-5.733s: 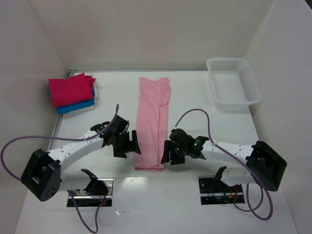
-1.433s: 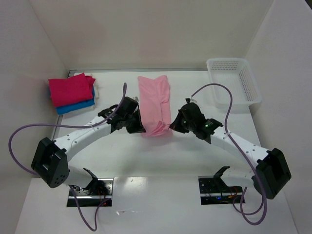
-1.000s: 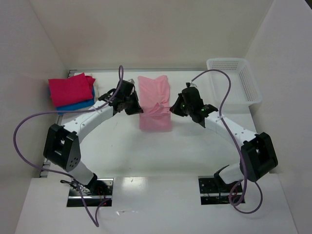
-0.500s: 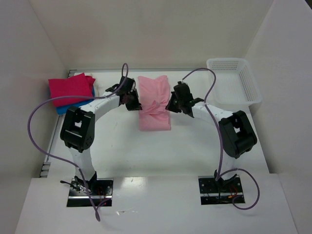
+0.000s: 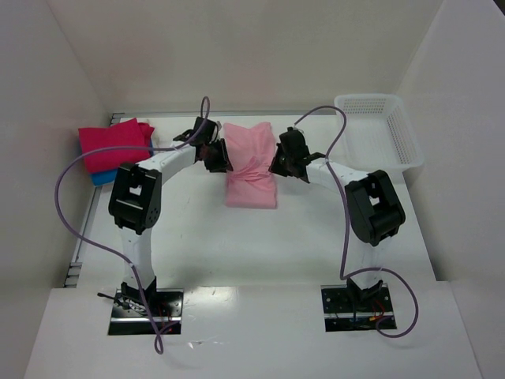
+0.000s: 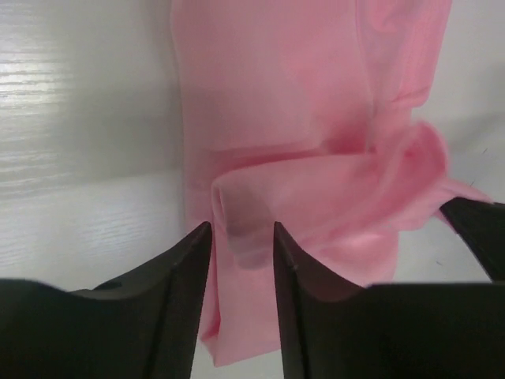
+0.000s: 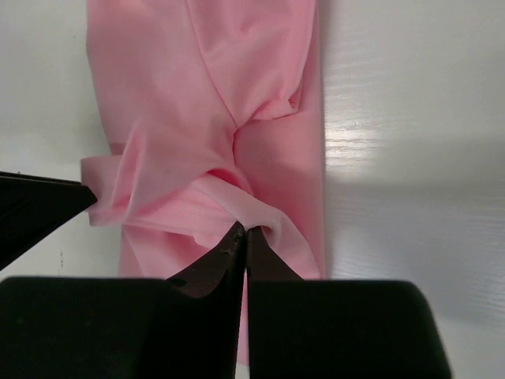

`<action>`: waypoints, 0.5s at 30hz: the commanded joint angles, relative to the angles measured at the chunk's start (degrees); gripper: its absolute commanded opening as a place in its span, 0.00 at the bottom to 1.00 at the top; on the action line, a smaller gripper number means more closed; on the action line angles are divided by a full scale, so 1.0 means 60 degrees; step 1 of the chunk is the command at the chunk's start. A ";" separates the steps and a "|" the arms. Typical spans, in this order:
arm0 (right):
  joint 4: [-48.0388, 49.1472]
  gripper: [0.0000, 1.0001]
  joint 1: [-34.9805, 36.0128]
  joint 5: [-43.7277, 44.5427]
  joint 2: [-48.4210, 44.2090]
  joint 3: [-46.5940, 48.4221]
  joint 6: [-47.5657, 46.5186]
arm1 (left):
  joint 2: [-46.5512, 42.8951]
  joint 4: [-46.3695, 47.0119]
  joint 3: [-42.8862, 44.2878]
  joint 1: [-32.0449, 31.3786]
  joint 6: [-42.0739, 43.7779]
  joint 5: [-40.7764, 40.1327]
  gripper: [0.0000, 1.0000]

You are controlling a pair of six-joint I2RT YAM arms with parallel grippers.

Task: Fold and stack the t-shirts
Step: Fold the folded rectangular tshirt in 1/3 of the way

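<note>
The light pink t-shirt (image 5: 252,180) lies in the middle of the table, its near end folded back over itself into a bunched ridge (image 6: 331,185). My left gripper (image 5: 218,155) is at the shirt's left edge. In the left wrist view its jaws (image 6: 241,231) stand a little apart, with the fold's end just ahead of the tips and not pinched. My right gripper (image 5: 277,163) is at the right edge, shut on the fold's rim (image 7: 246,230). A folded magenta t-shirt (image 5: 114,144) lies on a blue one (image 5: 101,177) at the far left.
A white mesh basket (image 5: 377,100) stands at the far right by the wall. Both arms reach far forward, their upper links upright over the middle of the table. Purple cables loop beside each arm. Walls close in on the left, back and right.
Both grippers carried the pink shirt's near end away from the bases and laid it over the far half. The left jaws have just parted off the cloth; the right stays pinched.
</note>
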 commanded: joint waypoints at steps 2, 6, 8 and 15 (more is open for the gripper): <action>0.0245 0.18 -0.0130 0.0478 0.0178 0.0409 -0.0206 | 0.0122 -0.0015 0.0651 0.0075 0.0595 0.0260 0.68; 0.0486 0.41 -0.0130 0.0740 -0.0136 0.0307 -0.0260 | -0.0303 -0.0153 0.0806 0.0199 0.0954 0.0310 0.85; 0.0538 0.49 -0.0130 0.0936 -0.0344 0.0306 -0.0379 | -0.0646 -0.0255 0.0764 0.0251 0.1118 0.0220 0.87; 0.0238 0.36 -0.0218 0.0592 -0.1089 0.0572 -0.0836 | -0.2465 0.0275 -0.0474 0.0441 0.1204 0.0415 0.84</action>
